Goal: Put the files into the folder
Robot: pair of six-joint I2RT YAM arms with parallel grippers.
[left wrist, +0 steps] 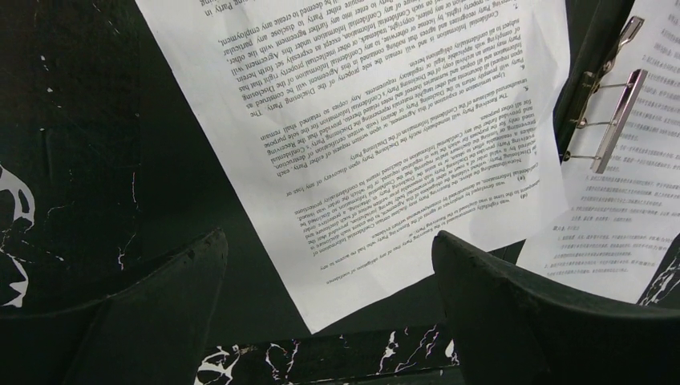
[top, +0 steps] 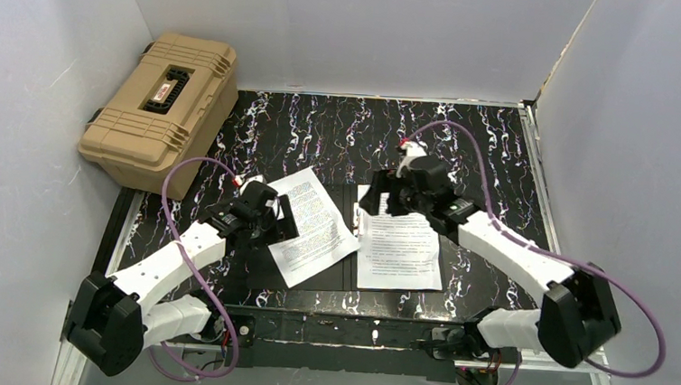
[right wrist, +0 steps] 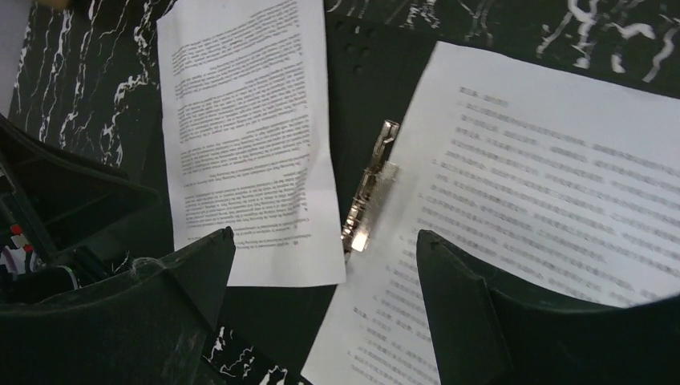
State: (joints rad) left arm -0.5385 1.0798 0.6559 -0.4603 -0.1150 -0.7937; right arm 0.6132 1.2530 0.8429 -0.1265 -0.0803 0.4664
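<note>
**Open folder with two loose sheets.** The folder (top: 331,279) lies open, black inside up, at the near middle of the table (top: 466,156), evidently so that both halves can take paper. The left sheet (top: 312,227) rests askew on its left half. The right sheet (top: 398,249) lies squarer on the right half, its left edge at the metal clip (right wrist: 367,200) along the spine; whether the clip bears on it cannot be told. The cover is not yet shut.

Left gripper (left wrist: 327,241): jaws spread wide above the left sheet's left edge, holding nothing. Right gripper (right wrist: 325,237): jaws likewise wide apart over the clip, empty.
</note>
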